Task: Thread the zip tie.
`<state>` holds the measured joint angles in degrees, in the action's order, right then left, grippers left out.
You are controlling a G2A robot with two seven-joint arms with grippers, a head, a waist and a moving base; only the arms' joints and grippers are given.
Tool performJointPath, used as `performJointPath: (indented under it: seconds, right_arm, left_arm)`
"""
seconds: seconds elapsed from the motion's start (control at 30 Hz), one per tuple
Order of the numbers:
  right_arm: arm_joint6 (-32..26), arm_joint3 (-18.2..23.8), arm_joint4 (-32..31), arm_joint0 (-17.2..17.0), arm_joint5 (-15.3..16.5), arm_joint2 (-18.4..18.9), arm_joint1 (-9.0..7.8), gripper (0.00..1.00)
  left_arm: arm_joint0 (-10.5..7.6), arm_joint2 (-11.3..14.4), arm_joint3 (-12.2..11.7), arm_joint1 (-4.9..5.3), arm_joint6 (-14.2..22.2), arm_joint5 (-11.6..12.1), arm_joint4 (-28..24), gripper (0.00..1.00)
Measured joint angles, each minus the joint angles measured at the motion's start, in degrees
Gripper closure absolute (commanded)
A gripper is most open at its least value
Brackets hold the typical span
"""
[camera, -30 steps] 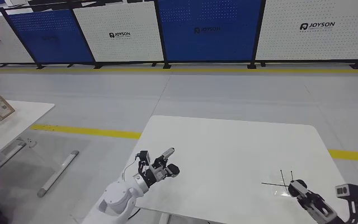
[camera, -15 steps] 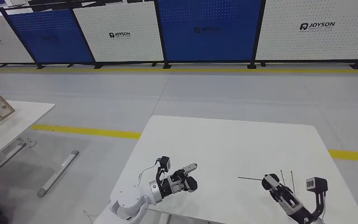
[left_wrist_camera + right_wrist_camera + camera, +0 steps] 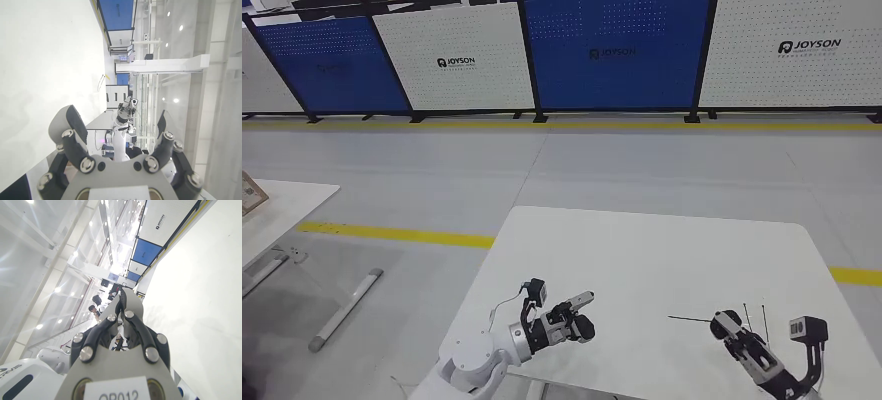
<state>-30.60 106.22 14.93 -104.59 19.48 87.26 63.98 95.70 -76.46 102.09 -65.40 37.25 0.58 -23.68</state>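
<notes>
item 1, worktop [image 3: 642,250]: white, rectangular. both my arms sit over its near edge.

item 2, right gripper [image 3: 724,322]: mine, close to the near right corner of the worktop, pointing toward the left edge. its fingers [image 3: 132,298] are pressed together and clamped on item 3.

item 3, zip tie [image 3: 689,320]: thin, black, straight. one end is pinched in my right gripper. the rest sticks out from the fingertips toward the left edge, roughly parallel with the near edge. i cannot tell whether its free end touches the worktop.

item 4, two loose zip ties [image 3: 763,316]: black, lying free on the worktop just beside my right gripper, on the side toward the right edge. they lie side by side, close to parallel, and run toward the far edge.

item 5, left gripper [image 3: 118,115]: mine, near the near left corner, well apart from the right gripper and from all three ties. the fingers are spread wide with their dark pads facing each other, and the gripper is empty. it faces along the near edge toward my right arm.

item 6, surroundings: grey floor with a yellow line [image 3: 392,235]. a row of blue and white partition panels [image 3: 612,50] stands well beyond the far edge. the corner of a second table [image 3: 282,200] is off past the left edge.
</notes>
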Motion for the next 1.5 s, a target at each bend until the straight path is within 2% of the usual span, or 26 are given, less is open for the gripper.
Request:
performJointPath:
  seconds: [0.33, 0.5, 0.57, 0.67, 1.23, 1.4, 1.5]
  right_arm:
    - [0.82, 0.0, -0.37, 0.14, -0.19, -0.1, 0.06, 1.0]
    - [11.24, 1.17, -5.62, -0.41, -0.19, -1.95, 0.8, 1.0]
    - [16.13, 1.6, -9.24, -0.09, -1.2, -4.02, 1.24, 1.0]
    - [19.73, 1.76, -13.46, 1.03, -3.5, -7.69, 1.76, 1.0]
    - [19.83, 1.74, -13.8, 1.25, -3.91, -8.08, 1.8, 1.0]
    - [19.84, 1.74, -13.8, 1.25, -3.91, -8.08, 1.8, 1.0]
    - [19.84, 1.74, -13.8, 1.25, -3.91, -8.08, 1.8, 1.0]
  left_arm:
    - [0.0, 0.0, 0.0, 0.0, 0.0, 0.0, 0.0, 0.0]
    - [0.0, 0.0, 0.0, 0.0, 0.0, 0.0, 0.0, 0.0]
    - [0.0, 0.0, 0.0, 0.0, 0.0, 0.0, 0.0, 0.0]
    - [0.0, 0.0, 0.0, 0.0, 0.0, 0.0, 0.0, 0.0]
    - [-0.08, 0.19, 0.05, -0.02, -0.13, -0.08, -0.02, 0.0]
    - [-1.42, 2.36, 0.47, -0.18, -0.97, -0.61, -0.07, 0.0]
    - [-2.85, 4.05, 0.04, -0.36, -1.62, -0.95, 0.16, 0.0]
